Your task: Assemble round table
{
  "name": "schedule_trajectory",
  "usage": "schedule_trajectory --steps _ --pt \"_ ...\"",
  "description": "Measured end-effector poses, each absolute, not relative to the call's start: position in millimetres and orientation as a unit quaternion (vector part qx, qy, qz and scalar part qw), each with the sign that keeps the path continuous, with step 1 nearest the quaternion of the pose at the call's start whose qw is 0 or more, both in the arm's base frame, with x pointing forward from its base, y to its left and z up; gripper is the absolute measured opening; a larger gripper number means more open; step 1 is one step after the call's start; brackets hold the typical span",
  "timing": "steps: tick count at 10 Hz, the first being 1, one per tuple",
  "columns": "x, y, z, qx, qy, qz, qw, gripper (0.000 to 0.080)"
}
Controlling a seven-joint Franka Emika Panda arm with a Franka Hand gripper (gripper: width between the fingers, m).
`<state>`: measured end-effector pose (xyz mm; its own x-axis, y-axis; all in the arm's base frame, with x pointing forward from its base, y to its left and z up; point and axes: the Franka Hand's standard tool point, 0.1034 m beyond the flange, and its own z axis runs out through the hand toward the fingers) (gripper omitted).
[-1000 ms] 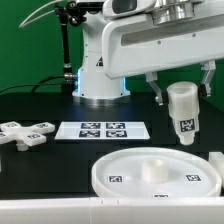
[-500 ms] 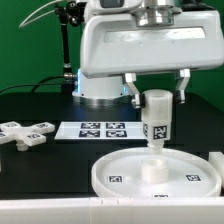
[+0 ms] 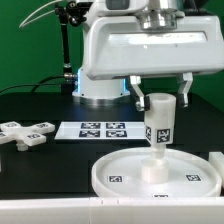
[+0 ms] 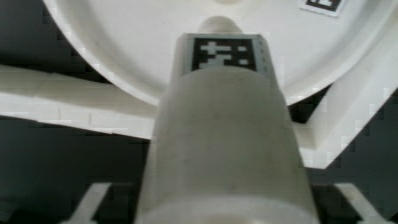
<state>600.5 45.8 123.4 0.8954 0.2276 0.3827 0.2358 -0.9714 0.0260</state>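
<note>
The end effector (image 3: 160, 100) of the white robot arm (image 3: 140, 50) is pressed in on the top part of the short thick white plastic cylinder leg (image 3: 159, 122), which is pinched between the jaws and held upright, with a small black-and-white square tag turned toward the exterior camera. The leg is placed over the middle of the large rimmed round white plastic disc (image 3: 108, 172), which lies flat on the black desk (image 3: 40, 170) at about five o'clock in the exterior view. The narrow lower end of the leg is brought down to the raised hub at the disc's centre; whether it is seated there or only touching cannot be told. In the wrist view the leg (image 4: 217, 130) is seen lengthwise, with its tag near the far end, and the end effector (image 4: 217, 200) is seen at its near end, with the disc (image 4: 125, 35) spread behind it. The white plastic cross-shaped foot (image 3: 25, 132) is left flat on the desk at nine o'clock, well apart from the disc. The marker board (image 3: 102, 130) is seen between the foot and the leg, near the middle of the view.
</note>
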Motion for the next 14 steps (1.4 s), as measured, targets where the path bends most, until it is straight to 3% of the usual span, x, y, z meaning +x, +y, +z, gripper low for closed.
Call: schedule_trajectory --steps 3,14 --pt "583 50 116.4 -0.969 -0.125 -0.215 0.006 0.041" --pt "579 46 95.2 -0.969 -0.133 -0.207 0.003 0.041"
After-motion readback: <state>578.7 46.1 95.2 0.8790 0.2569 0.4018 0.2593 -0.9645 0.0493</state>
